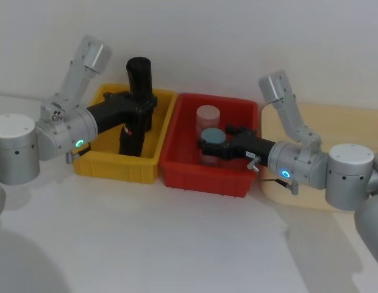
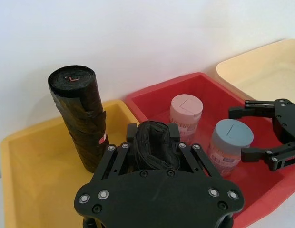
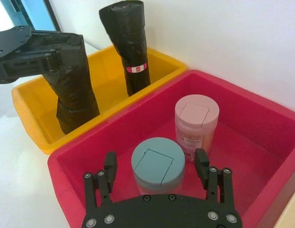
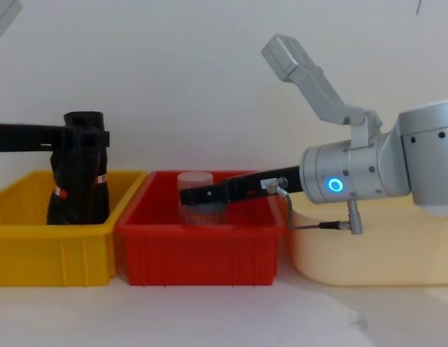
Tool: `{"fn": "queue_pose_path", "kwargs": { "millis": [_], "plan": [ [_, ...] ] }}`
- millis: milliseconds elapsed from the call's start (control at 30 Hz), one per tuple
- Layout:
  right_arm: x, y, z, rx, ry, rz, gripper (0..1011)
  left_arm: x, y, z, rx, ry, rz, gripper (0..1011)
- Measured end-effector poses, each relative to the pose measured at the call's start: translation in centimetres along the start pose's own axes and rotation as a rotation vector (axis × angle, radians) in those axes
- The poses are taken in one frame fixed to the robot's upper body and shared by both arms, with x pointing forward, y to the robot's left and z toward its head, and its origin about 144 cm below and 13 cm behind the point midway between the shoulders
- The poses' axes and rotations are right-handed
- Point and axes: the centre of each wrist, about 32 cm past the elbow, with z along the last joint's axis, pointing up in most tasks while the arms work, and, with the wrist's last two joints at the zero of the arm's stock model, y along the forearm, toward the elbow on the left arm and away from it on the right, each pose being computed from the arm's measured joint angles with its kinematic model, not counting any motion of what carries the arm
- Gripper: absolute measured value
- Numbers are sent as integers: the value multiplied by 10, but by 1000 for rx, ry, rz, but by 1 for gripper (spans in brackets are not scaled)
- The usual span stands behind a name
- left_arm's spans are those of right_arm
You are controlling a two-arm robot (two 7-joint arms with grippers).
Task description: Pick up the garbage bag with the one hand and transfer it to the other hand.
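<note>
Left gripper (image 2: 153, 134) grips garbage bag (image 2: 154, 151); red-white label (image 3: 137, 69) on second roll (image 3: 128, 42) unreadable.

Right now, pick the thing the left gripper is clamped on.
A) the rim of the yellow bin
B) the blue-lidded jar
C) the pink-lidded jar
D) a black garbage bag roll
D: the left gripper has its fingers closed on either side of a black garbage bag roll standing in the yellow bin.
</note>
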Motion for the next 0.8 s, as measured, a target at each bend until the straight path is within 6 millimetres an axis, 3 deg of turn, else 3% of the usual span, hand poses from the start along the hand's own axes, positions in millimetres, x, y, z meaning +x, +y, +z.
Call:
{"fn": "queue_pose_path", "kwargs": {
  "millis": [367,800],
  "plan": [
    [-1,2,-1,0,-4,-1,995,0,0,0,0,0,0,359],
    [-1,3,-2,1,-5,-2,672,0,0,0,0,0,0,359]
  ]
}}
